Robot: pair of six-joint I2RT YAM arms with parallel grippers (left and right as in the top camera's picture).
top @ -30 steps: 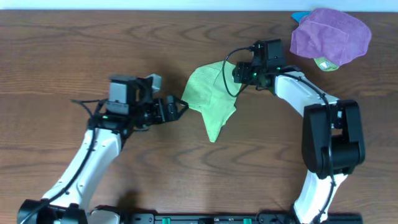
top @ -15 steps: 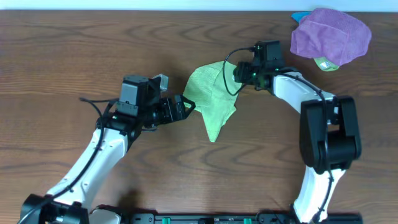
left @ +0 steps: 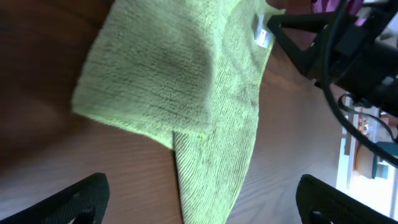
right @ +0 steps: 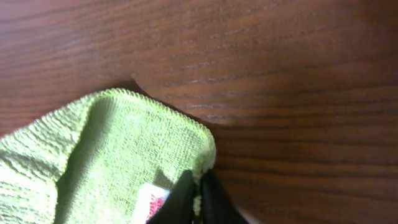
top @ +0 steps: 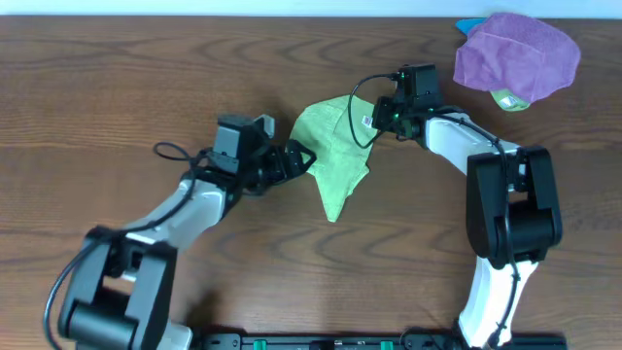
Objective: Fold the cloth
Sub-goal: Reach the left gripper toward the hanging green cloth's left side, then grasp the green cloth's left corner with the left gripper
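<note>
Overhead: green cloth (top: 330, 156) lies on the wooden table (top: 97, 97), just right of frame centre. It is bunched, not flat: a broad upper part tapers to a narrow tail pointing to the lower edge of the frame.

Left gripper (top: 299, 157) sits at the cloth's left edge, arm coming in from lower left. Left wrist view: jaws wide apart, one dark fingertip (left: 81, 198) at bottom left and the other at bottom right. The cloth (left: 186, 81) fills the upper middle, with its tail running down between them. Nothing is held. Cannot tell whether either finger touches the fabric.

Same view: a squarish flap lies over a longer ribbed strip, and a small white tag (left: 261, 31) shows near the top of the frame, beside the dark body of the other arm.

Right gripper (top: 374, 119) is at the cloth's upper right edge, arm reaching in from the right side of the frame. Right wrist view: gripper (right: 196, 193) at bottom centre, fingers pressed together and pinching the cloth (right: 124, 149) right at its rounded corner. The white tag (right: 149, 202) sits just left of the fingers. Bare wood fills the upper half.

A purple cloth (top: 517, 53) is heaped in the upper right corner of the overhead view, well apart from the green one, with bits of blue and green showing under its edges
</note>
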